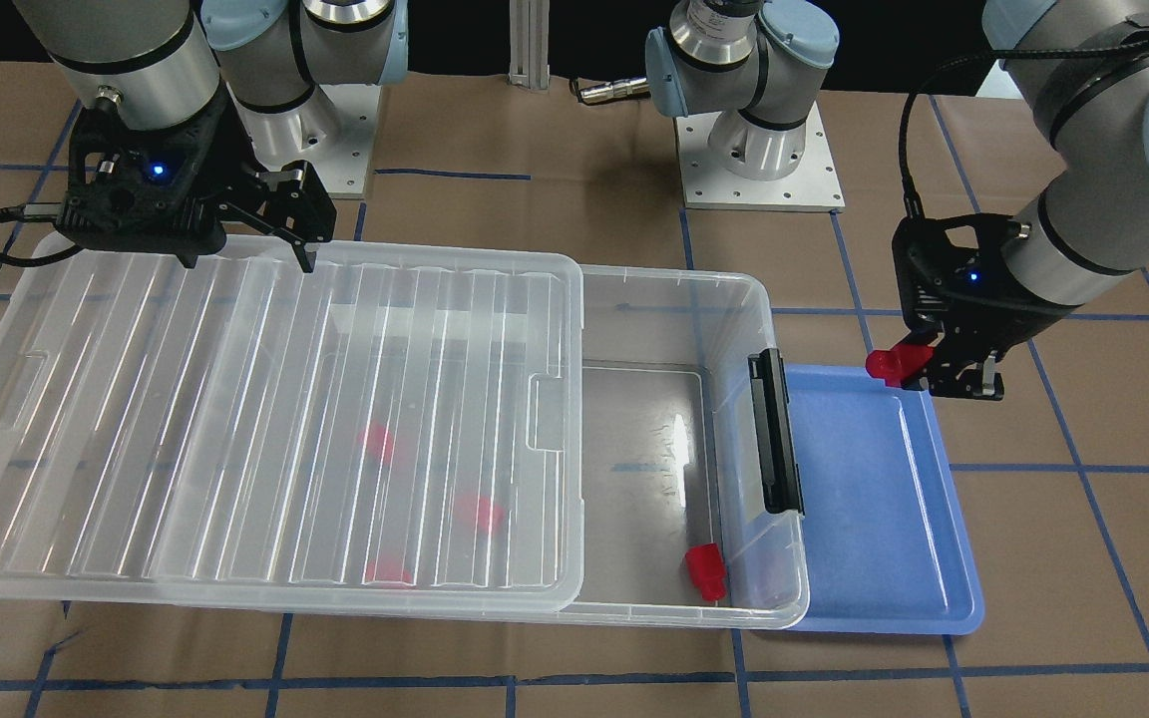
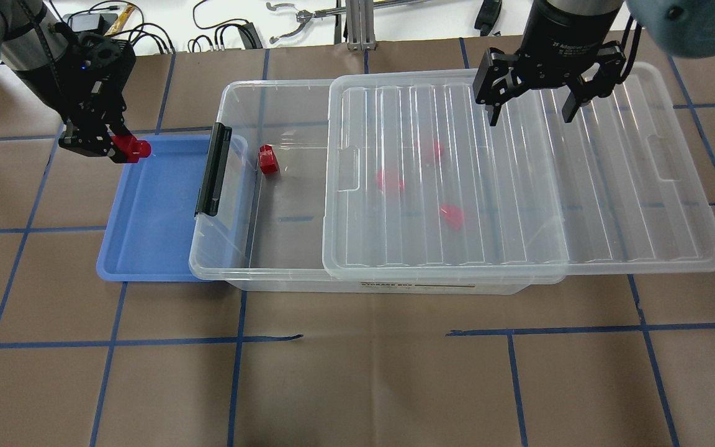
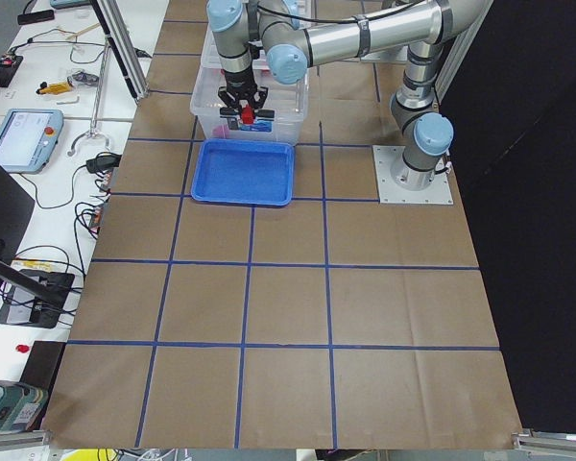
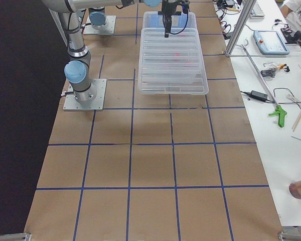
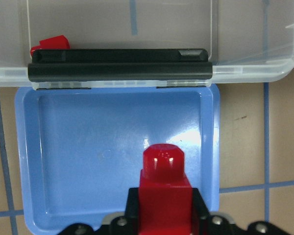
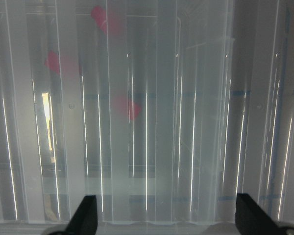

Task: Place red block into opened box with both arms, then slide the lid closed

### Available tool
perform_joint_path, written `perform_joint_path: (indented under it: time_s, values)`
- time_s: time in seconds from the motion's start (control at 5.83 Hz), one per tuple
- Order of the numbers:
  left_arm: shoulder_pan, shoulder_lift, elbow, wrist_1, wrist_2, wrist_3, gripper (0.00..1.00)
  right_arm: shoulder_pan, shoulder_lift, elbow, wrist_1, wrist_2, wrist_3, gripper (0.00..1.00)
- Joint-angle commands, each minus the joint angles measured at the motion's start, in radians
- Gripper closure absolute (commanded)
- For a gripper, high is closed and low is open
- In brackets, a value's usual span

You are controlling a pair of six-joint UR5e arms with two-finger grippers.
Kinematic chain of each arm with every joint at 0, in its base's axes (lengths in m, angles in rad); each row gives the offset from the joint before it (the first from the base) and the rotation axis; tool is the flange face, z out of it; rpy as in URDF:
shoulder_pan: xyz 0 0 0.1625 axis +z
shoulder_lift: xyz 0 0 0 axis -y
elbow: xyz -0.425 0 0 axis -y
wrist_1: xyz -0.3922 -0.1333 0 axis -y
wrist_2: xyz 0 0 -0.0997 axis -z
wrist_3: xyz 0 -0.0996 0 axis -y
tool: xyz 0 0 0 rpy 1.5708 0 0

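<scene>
Overhead exterior gives you the left gripper clamped on the red block, above the far left corner of the blue tray, just left of the box. Your open room is the box's uncovered left end. The lid overhangs right, with the right gripper spread wide above its far edge.

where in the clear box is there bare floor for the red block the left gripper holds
The clear plastic box has bare floor between its black clip bar and the ribbed translucent lid, on the robot's side. One loose red block sits farther out; three more crowd under the lid.
</scene>
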Motion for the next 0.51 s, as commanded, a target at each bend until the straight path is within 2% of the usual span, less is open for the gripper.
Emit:
perform_joint_path:
  time_s: [0.0, 0.17, 0.34]
  values:
    - [-0.094, -0.010, 0.014, 0.001, -0.007, -0.124, 0.78, -0.009, -0.004, -0.001, -0.001, 0.002, -0.002, 0.00]
    - [-0.139, -0.030, 0.023, 0.050, -0.101, -0.253, 0.78, -0.004, -0.006, -0.001, -0.001, 0.006, 0.001, 0.00]
    - [-0.169, -0.060, 0.023, 0.082, -0.122, -0.372, 0.78, -0.003, -0.007, -0.001, -0.001, 0.009, 0.007, 0.00]
